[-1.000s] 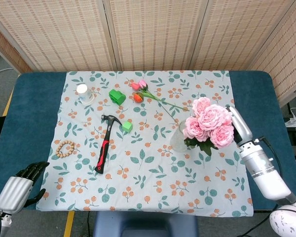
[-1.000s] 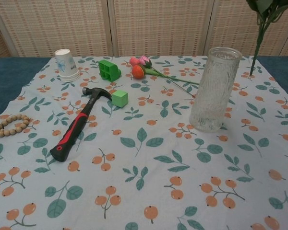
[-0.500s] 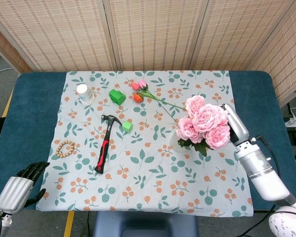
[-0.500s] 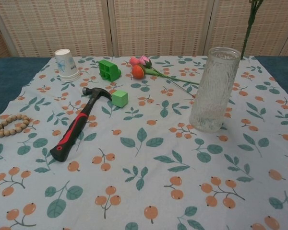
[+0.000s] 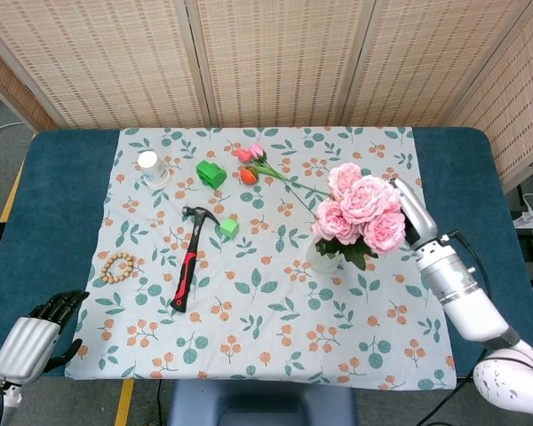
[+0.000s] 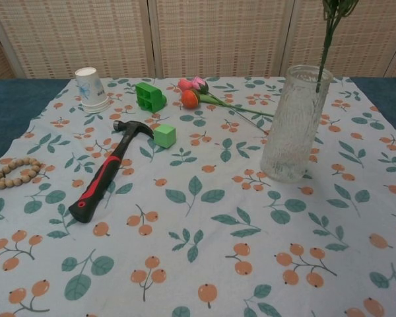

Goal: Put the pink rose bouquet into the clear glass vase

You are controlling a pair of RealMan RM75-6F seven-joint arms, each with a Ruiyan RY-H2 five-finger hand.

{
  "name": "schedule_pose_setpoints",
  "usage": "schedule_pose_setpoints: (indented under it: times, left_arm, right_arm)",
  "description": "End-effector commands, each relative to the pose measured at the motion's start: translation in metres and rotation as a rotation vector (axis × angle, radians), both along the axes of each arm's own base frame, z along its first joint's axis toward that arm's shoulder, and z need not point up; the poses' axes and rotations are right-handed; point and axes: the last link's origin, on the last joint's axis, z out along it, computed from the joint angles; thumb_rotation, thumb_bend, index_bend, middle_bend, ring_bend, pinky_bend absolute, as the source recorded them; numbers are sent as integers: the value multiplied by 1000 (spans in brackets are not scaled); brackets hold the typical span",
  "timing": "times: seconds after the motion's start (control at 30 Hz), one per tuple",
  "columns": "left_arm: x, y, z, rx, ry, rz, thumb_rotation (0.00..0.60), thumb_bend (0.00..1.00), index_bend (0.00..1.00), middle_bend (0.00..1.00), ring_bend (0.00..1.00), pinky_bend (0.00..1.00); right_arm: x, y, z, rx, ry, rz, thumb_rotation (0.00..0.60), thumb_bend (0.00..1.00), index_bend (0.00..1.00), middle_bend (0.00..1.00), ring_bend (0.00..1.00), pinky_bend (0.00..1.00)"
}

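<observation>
The pink rose bouquet (image 5: pixel 359 213) hangs upright over the clear glass vase (image 5: pixel 323 260), whose body it mostly hides in the head view. My right hand (image 5: pixel 409 209) holds the bouquet from the right, partly behind the blooms. In the chest view the vase (image 6: pixel 294 125) stands on the right of the cloth. The green stem (image 6: pixel 325 43) comes down from above, and its tip sits just at the vase's mouth. My left hand (image 5: pixel 41 334) rests at the table's near left corner, far from both, holding nothing.
On the floral cloth lie a red-handled hammer (image 5: pixel 188 262), a bead bracelet (image 5: pixel 118 264), a small green cube (image 5: pixel 228 227), a green block (image 5: pixel 210 172), an upturned paper cup (image 5: pixel 149 167) and loose artificial flowers (image 5: pixel 250 165) with a long stem behind the vase. A woven screen (image 5: pixel 275 53) backs the table.
My right hand has carried the bouquet left, from beside the vase to over it. In the chest view the stem has moved left and down to the vase's mouth. The left hand is unmoved.
</observation>
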Motion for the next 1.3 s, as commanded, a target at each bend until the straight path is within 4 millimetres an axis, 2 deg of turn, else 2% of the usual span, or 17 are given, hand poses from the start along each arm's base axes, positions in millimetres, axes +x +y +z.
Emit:
schedule_pose_setpoints:
  times: [0.03, 0.37, 0.43, 0.5, 0.57, 0.67, 0.77, 1.1, 1.23, 1.3]
  left_arm:
    - [0, 0, 0, 0, 0, 2, 600, 334, 98, 123, 161, 387]
    - [0, 0, 0, -2, 2, 2, 600, 334, 98, 123, 161, 387]
    - [0, 0, 0, -2, 1, 0, 600, 334, 98, 124, 161, 387]
    - [0, 0, -1, -3, 0, -2, 600, 333, 98, 123, 161, 387]
    - [0, 0, -1, -5, 1, -3, 600, 333, 98, 123, 161, 387]
    - [0, 0, -2, -7, 2, -1, 600, 334, 98, 123, 161, 387]
    - [0, 0, -2, -7, 5, 2, 600, 334, 98, 123, 161, 387]
    - [0, 0, -2, -8, 4, 1, 600, 336, 98, 123, 161, 387]
    - [-1, 1, -2, -9, 2, 1, 600, 334, 98, 123, 161, 387]
    - [-1, 1, -2, -9, -1, 3, 600, 335, 98, 123, 161, 387]
  right_arm:
    - [-3, -2, -5, 18, 1, 5, 600, 460, 916, 842, 835, 977]
    - [-19, -7, -4, 15, 23, -21, 600, 460, 916, 843, 835, 977]
    - [-26, -7, -4, -2, 46, -33, 600, 460, 881, 842, 835, 977]
    - [-33, -8, -6, -7, 66, -47, 600, 407, 726, 842, 834, 977]
    - [-40, -10, -7, 5, 77, -69, 600, 269, 461, 842, 833, 977]
    - [-48, -14, -9, 31, 70, -100, 600, 134, 171, 843, 832, 976]
    - [-55, -17, -10, 49, 84, -116, 600, 61, 19, 843, 832, 976]
    - [-67, -15, -9, 72, 152, -117, 600, 20, 0, 843, 828, 971]
    - [-72, 4, 1, 20, 237, -67, 600, 20, 0, 843, 810, 964]
    - [-80, 21, 11, -32, 337, -39, 600, 20, 67, 841, 769, 954]
